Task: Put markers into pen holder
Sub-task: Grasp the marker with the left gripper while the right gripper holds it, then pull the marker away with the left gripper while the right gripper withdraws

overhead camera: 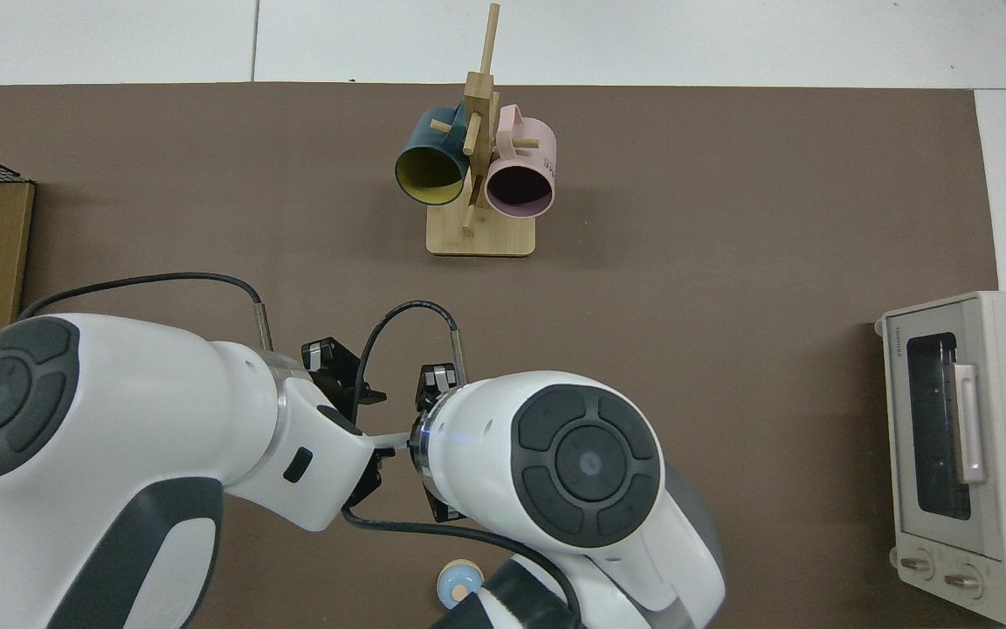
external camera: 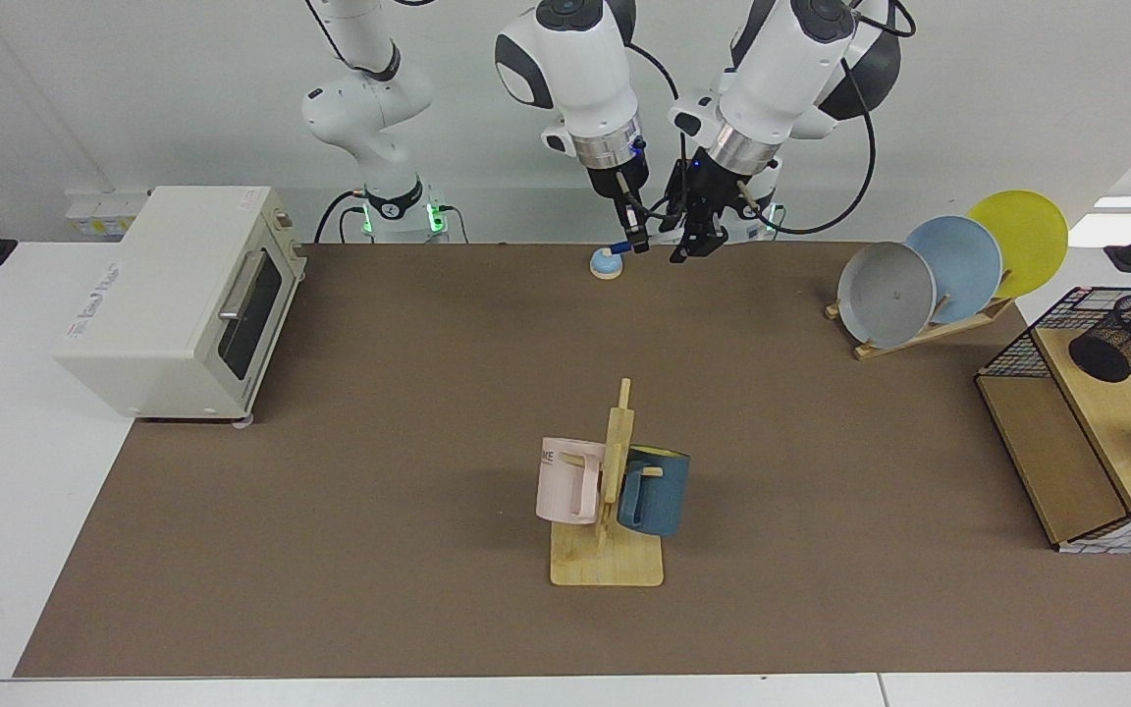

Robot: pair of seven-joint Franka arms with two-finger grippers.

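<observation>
We are pinching the slim white blue-capped marker (external camera: 624,245) in our right claw (external camera: 637,243) above the counter's far edge; our left claw (external camera: 691,244), fingers parted, is hovering just beside it. The black wire-mesh pen holder (external camera: 1127,337) is sitting well apart on a wooden shelf (external camera: 1120,417).

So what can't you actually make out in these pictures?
Top view: the marker lies mostly under the arms' white shells; the right gripper holds it at the table's robot side.
Facing view: whether the left gripper, beside it, touches it is too small to tell.
Top view: the pen holder is beyond the edge.
</observation>
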